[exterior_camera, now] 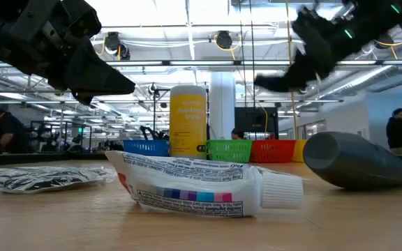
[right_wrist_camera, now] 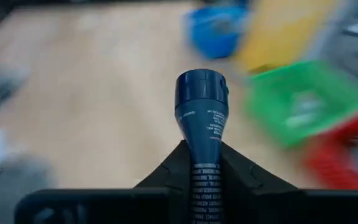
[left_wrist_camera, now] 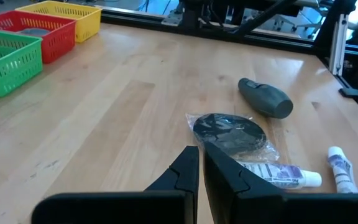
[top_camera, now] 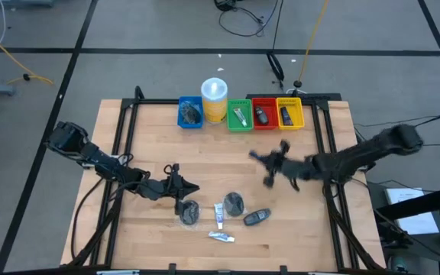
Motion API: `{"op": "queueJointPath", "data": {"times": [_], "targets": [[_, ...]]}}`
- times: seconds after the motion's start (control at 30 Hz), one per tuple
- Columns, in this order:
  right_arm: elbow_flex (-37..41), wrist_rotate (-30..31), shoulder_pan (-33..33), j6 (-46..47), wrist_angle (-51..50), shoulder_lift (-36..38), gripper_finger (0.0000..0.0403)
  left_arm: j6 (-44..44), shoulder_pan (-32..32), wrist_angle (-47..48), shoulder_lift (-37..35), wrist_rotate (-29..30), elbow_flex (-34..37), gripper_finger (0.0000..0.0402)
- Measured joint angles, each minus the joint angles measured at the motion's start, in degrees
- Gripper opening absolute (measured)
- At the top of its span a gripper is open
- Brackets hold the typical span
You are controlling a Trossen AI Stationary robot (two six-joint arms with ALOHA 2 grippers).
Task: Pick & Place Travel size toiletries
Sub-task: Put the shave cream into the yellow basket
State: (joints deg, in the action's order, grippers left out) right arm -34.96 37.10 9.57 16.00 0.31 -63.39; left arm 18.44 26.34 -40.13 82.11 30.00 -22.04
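Right tool (right_wrist_camera: 199,163) grips a dark bottle (right_wrist_camera: 202,109); carry it level to the bins (top_camera: 264,113) ahead (left tool (left_wrist_camera: 201,163) waits, closed).

I have a light wooden table (top_camera: 151,145) with blue (top_camera: 190,114), green (top_camera: 240,114), red (top_camera: 263,114) and yellow (top_camera: 289,113) bins plus a yellow cylinder (top_camera: 214,99) along its far edge. Nearer me lie two wrapped grey discs (top_camera: 189,211), two toothpaste tubes (top_camera: 221,236) and a dark oblong container (top_camera: 257,218).
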Motion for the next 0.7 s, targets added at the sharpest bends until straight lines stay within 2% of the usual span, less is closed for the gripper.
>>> {"op": "queueJointPath", "data": {"times": [0.1,0.23,0.37,0.47,0.57,0.7], "targets": [[-8.52,-0.02,-10.44,1.55,-15.72,3.88,0.0048,-0.11,-0.01,-0.23,0.0,-0.02,0.0,0.0021],[-16.07,-6.86,-27.12,1.77,-26.95,1.79,0.0047,-0.13,0.0,-0.2,0.0,-0.02,0.0,0.0021],[-16.6,-16.92,-42.92,2.55,-29.6,-4.13,0.0044,-0.13,-0.01,-0.19,0.0,-0.02,0.0,0.0021],[-16.42,-20.58,-51.94,3.03,-27.77,-9.86,0.0045,-0.16,-0.01,-0.17,0.0,-0.04,0.0,0.0021],[-16.42,-20.88,-57.24,3.04,-24.46,-15.59,0.0046,-0.24,0.0,-0.16,0.0,-0.07,0.0,0.0021],[-16.44,-24.15,-60.86,3.05,-21.2,-20.99,0.0046,-0.24,-0.01,-0.2,0.0,-0.07,0.0,0.0021]]}}
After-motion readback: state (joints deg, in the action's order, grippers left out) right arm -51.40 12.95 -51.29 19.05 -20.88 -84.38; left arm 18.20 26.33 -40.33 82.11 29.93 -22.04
